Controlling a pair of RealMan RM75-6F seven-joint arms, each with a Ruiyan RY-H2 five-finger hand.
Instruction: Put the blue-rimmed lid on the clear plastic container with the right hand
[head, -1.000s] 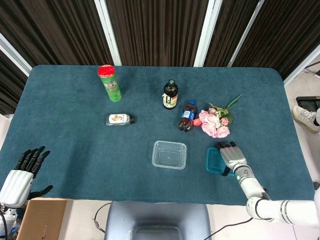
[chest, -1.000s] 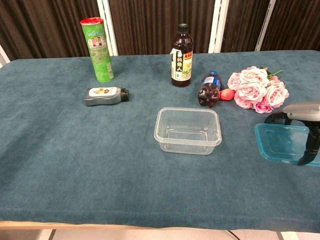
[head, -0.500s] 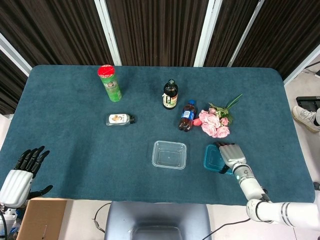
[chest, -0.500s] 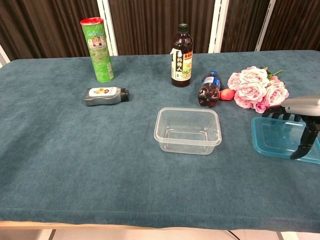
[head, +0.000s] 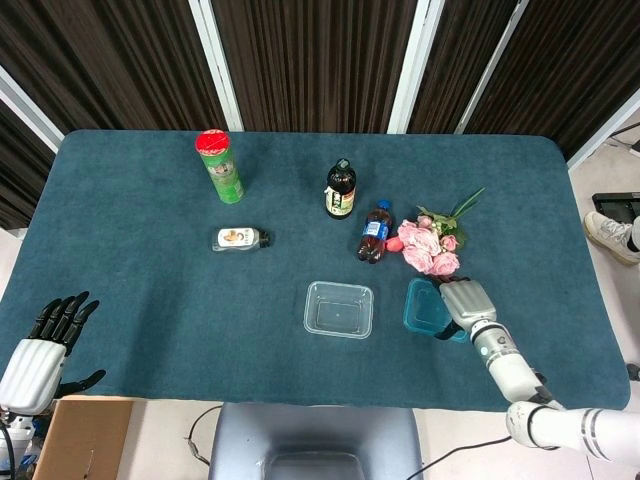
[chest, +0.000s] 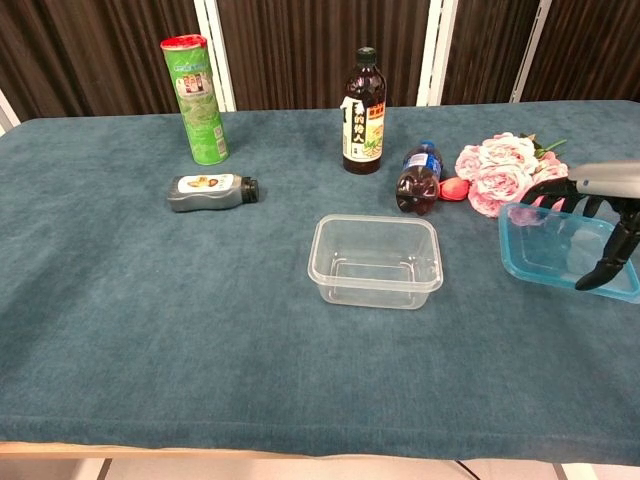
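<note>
Blue-rimmed lid (chest: 548, 250) pinched and tilted just off the cloth by right hand (head: 466, 305), beside pink roses (chest: 505, 176), not yet carried to empty clear plastic container (chest: 376, 260) nearby; left hand (head: 45, 345) spread, idle.

A dark teal cloth (head: 130, 250) is spread over the table. A green canister (head: 220, 166) is capped in red, a dark bottle (head: 340, 190) carries a pale label, and pink roses (head: 430, 248) are seen beside a blue-rimmed lid (chest: 548, 250). The container (chest: 376, 260) is colourless and clear.
</note>
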